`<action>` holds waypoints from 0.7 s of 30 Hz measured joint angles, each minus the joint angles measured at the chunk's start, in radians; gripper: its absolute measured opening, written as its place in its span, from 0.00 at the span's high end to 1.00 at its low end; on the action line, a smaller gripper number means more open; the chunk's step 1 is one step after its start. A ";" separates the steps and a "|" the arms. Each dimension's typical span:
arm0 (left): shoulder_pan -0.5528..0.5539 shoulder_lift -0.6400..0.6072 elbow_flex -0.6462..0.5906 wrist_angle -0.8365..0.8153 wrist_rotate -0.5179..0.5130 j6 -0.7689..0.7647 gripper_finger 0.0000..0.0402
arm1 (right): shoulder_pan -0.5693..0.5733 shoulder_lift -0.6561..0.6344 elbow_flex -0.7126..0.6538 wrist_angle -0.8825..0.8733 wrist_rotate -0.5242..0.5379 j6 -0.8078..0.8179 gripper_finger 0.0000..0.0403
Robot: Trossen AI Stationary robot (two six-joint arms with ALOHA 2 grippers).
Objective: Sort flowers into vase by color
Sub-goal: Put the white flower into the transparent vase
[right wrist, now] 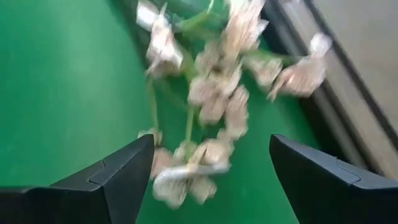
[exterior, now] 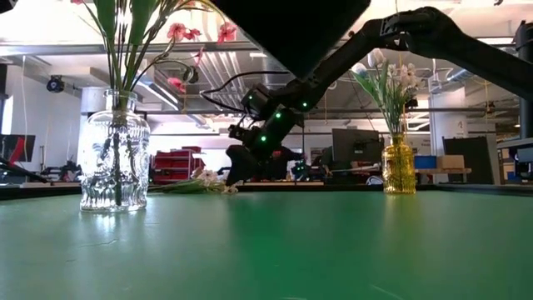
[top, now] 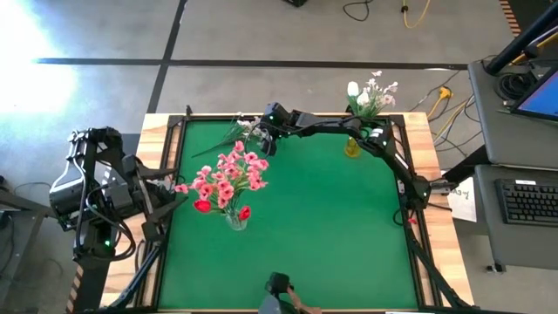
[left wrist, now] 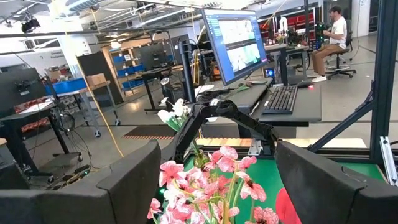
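Observation:
A small white-blossom spray (top: 241, 131) (right wrist: 211, 93) lies flat on the green mat near the table's far left corner. My right gripper (top: 264, 144) (right wrist: 211, 149) hangs open just over it, a finger on either side of the blossoms, low above the mat in the low view (exterior: 236, 171). A clear glass vase (top: 235, 220) (exterior: 115, 162) holds pink sprays and red tulips (top: 228, 179). A yellow vase (top: 351, 148) (exterior: 399, 167) at the far edge holds white flowers (top: 370, 94). My left gripper (top: 170, 187) (left wrist: 217, 155) waits open at the left edge, facing the pink flowers.
The low camera's black mount (top: 279, 288) stands at the mat's near edge. Black frame rails (top: 170, 157) run along the table's sides. A desk with a keyboard (top: 530, 201) stands beyond the right edge. A person (left wrist: 329, 31) sits far off in the room.

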 joint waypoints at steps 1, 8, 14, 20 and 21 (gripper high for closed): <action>0.000 0.000 0.000 0.000 0.000 0.000 0.26 | 0.000 0.000 -0.001 -0.007 -0.003 0.004 0.24; 0.000 0.002 0.000 0.000 0.000 0.000 0.26 | -0.002 0.000 -0.001 -0.012 -0.035 0.013 0.31; 0.000 0.002 0.000 0.000 0.000 0.000 0.26 | -0.003 0.000 -0.001 -0.012 -0.036 -0.010 0.42; 0.000 0.002 0.000 0.000 0.000 0.000 0.26 | -0.003 0.000 -0.001 -0.012 -0.050 -0.023 0.55; 0.000 0.002 0.000 0.000 0.000 0.000 0.26 | -0.003 0.000 -0.001 -0.012 -0.052 -0.023 0.57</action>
